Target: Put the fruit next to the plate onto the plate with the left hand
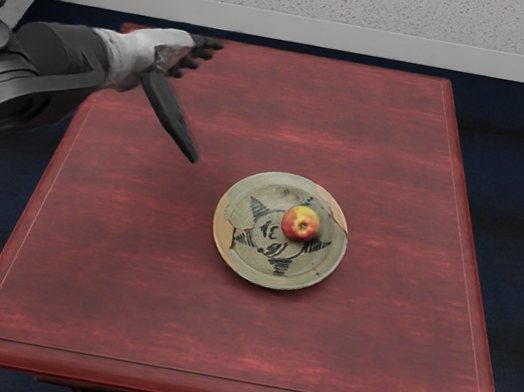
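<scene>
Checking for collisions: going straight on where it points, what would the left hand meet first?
Likely nothing: the left hand points right, over the far side of the table, which looks free. The plate with the apple lies well aside.

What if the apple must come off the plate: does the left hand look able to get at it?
Probably yes: the apple sits uncovered on the plate, with no object between it and the open left hand hovering over the table's far left.

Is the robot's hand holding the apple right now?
No, the apple lies on the plate, while the left hand hovers well apart from it, fingers spread and holding nothing.
</scene>
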